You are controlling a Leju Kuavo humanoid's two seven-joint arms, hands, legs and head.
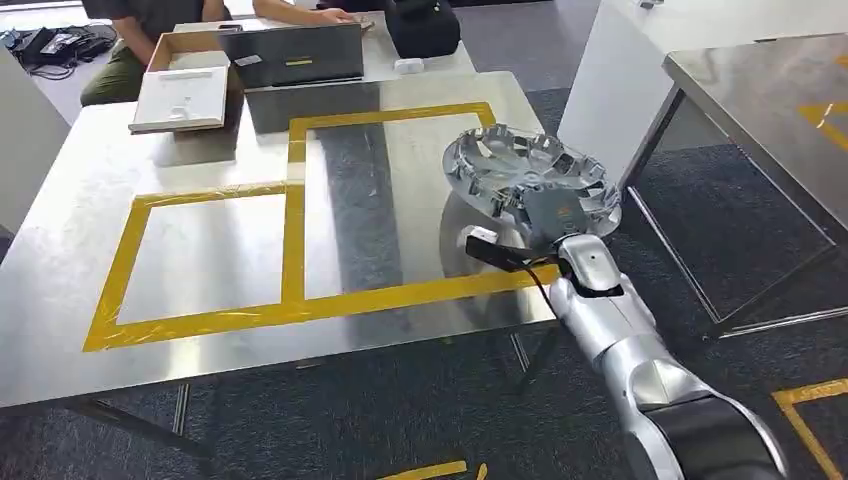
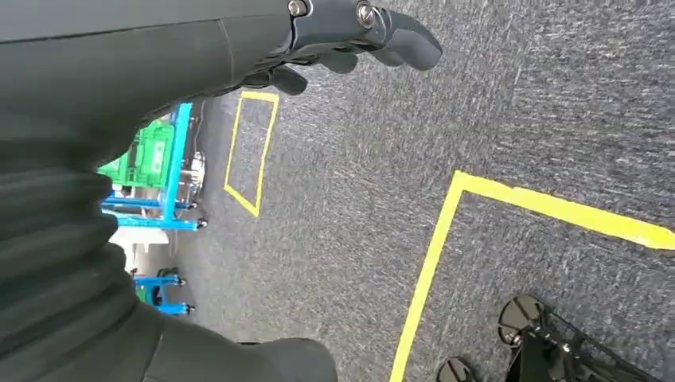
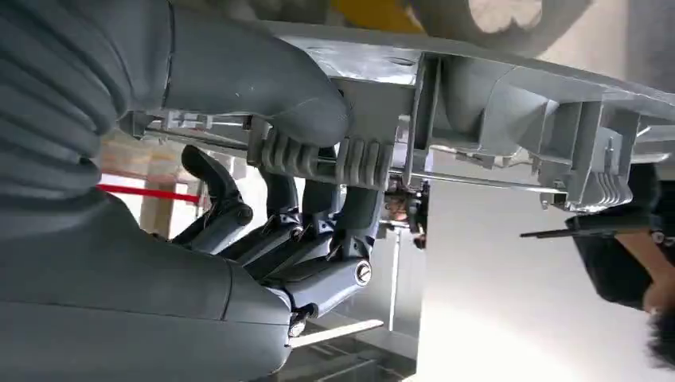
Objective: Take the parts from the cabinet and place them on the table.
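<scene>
Gripping the silver wheel cover (image 1: 532, 185) by its rim, the right hand (image 1: 556, 216), fingers (image 3: 318, 199) pinching, is needing a level descent onto the counter (image 1: 230, 250) beneath them.

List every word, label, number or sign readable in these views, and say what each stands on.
No readable text.
Yellow label on the laptop: too small to read.
Orange mark on the hubcap hub in the right hand: blurred.
Yellow tape on the table: outlines, not signs.

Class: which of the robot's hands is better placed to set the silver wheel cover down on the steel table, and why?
The right hand: it already grips the wheel cover over the table. The left hand hangs over the floor.
</scene>
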